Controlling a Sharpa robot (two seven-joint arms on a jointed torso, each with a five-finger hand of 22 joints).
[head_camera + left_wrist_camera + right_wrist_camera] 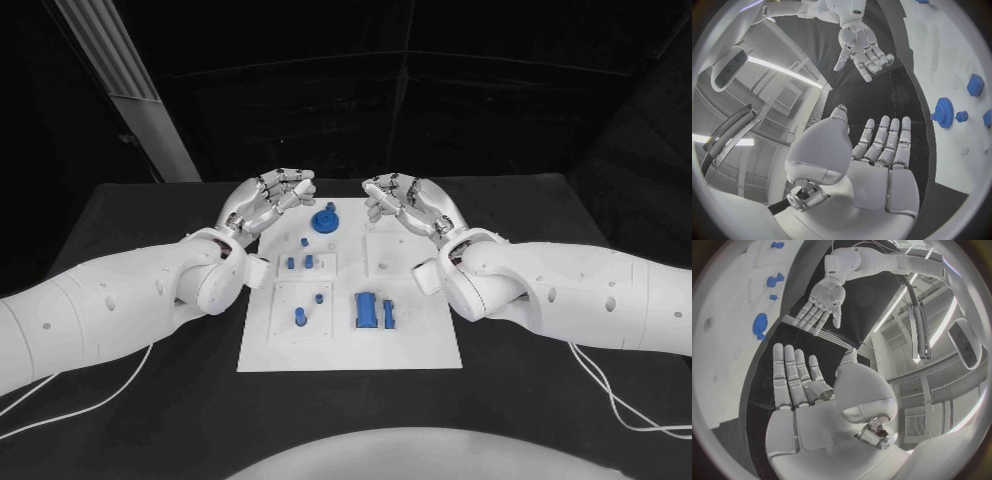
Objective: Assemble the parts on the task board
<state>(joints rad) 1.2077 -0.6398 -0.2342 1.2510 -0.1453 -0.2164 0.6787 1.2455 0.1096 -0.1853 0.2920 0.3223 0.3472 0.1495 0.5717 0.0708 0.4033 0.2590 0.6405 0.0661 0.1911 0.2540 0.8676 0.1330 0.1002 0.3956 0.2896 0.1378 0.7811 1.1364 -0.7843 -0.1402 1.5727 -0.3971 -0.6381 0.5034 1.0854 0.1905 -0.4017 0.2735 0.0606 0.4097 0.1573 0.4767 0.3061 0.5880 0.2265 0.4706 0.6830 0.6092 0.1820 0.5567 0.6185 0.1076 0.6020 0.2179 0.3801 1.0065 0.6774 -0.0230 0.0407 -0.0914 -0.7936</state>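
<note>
Both hands are just hanging at the far end of the white task board (pixel 351 350), the left hand (pixel 271 200) on one side of the blue gear (pixel 326 218) and the right hand (pixel 405 204) on the other, each with fingers spread and nothing in them. The gear sits on the board's far end between the two hands, not touched by either. Nearer along the board from the gear there are a few small blue pegs (pixel 299 263), and nearer still a bigger blue block (pixel 368 309) next to a slim blue bar (pixel 389 312).
</note>
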